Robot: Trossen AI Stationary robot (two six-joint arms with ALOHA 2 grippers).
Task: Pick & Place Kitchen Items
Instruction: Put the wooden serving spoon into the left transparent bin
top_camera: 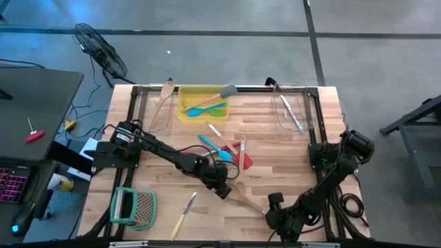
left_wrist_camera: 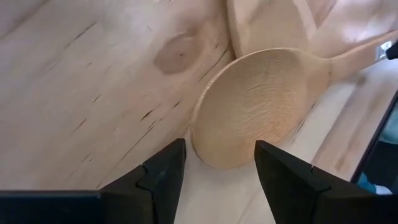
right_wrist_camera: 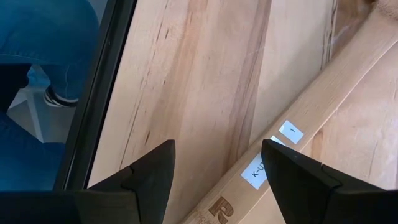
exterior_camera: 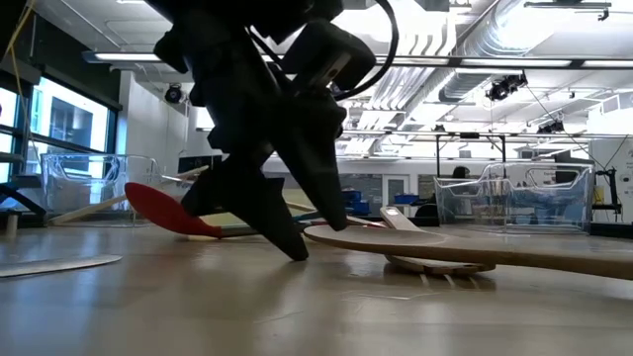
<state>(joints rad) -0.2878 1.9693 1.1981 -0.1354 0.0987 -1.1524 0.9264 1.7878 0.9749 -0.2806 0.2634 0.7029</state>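
On table [top_camera: 289, 148]: 2 blue spatulas [top_camera: 209, 143]

A robotics lab or research workshop in a large industrial-style hall. In the low view, the upper half of the frame shows an open ceiling with exposed silver ventilation ducts [exterior_camera: 514, 40] and rows of strip lights, and tall windows [exterior_camera: 59, 124] at the left edge. In the high view, a pale butcher-block wooden table [top_camera: 172, 131] framed with black metal rails fills the centre, standing on a grey concrete floor [top_camera: 227, 41]. At upper left a black pedestal fan [top_camera: 100, 52] stands; a dark desk [top_camera: 34, 110] occupies the left edge.
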